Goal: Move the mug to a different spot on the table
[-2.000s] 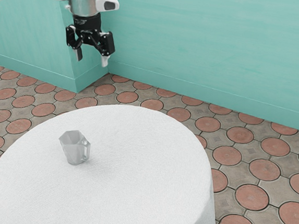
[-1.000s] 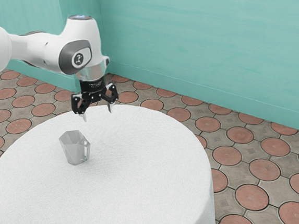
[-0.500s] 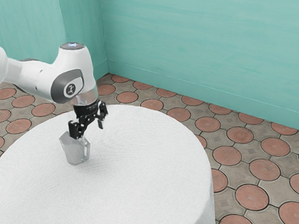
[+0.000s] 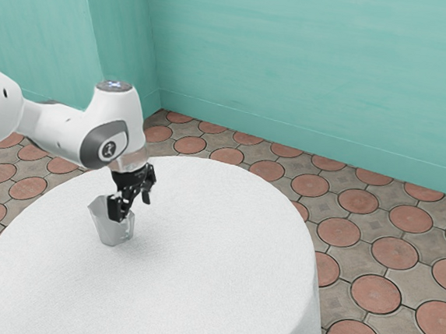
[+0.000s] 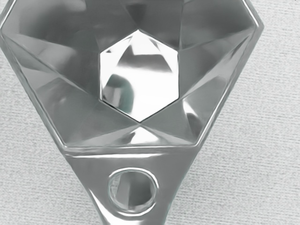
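Gripper was right down at the rim of the mug, and honestly I couldn't tell if it had a grip or not. Mug sat upright on the white table, toward the exterior view's left side.

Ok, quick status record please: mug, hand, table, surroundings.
mug: silvery, faceted, upright, toward the exterior view's left; its handle has a round hole
hand: at the mug's rim, over its handle side
table: round, white cloth
lifted: no, the mug rests on the cloth
surroundings: terracotta tile floor, teal walls
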`<action>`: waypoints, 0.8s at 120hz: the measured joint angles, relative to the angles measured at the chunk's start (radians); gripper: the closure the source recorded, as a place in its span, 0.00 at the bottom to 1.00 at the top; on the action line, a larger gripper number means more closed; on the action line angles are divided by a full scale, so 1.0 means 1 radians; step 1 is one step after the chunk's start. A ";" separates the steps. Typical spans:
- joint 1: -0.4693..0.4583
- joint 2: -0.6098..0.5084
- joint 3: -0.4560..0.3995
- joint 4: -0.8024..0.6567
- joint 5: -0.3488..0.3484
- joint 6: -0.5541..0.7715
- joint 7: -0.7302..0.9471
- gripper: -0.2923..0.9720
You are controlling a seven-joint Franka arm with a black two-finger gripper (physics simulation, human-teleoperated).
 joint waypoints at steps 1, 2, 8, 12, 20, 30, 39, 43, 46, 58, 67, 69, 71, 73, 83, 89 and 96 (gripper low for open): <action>0.000 0.002 0.000 0.000 0.000 0.002 -0.002 0.23; 0.000 0.004 0.000 0.000 0.001 0.004 -0.004 0.23; 0.001 0.013 0.000 0.000 0.002 0.015 -0.010 0.23; 0.001 0.016 0.000 0.000 0.003 0.021 -0.012 0.23; 0.001 0.020 0.000 0.000 0.009 0.036 -0.011 0.23; 0.001 0.027 0.001 0.000 0.013 0.051 -0.007 0.23; 0.002 0.030 0.002 0.000 0.016 0.061 -0.004 0.23; 0.002 0.033 0.004 0.000 0.016 0.064 -0.002 0.23; 0.002 0.034 0.007 0.000 0.017 0.067 -0.001 0.23; 0.002 0.043 0.019 0.000 0.017 0.076 0.003 0.23; 0.002 0.054 0.022 0.000 0.018 0.083 0.005 0.23; 0.002 0.059 0.022 0.000 0.018 0.085 0.005 0.23; 0.002 0.063 0.022 0.000 0.018 0.087 0.005 0.23; 0.001 0.066 0.023 0.000 0.018 0.090 0.005 0.23; 0.001 0.080 0.023 0.001 0.018 0.099 0.007 0.23; 0.001 0.085 0.023 0.001 0.018 0.103 0.008 0.23; 0.001 0.088 0.023 0.001 0.018 0.107 0.008 0.23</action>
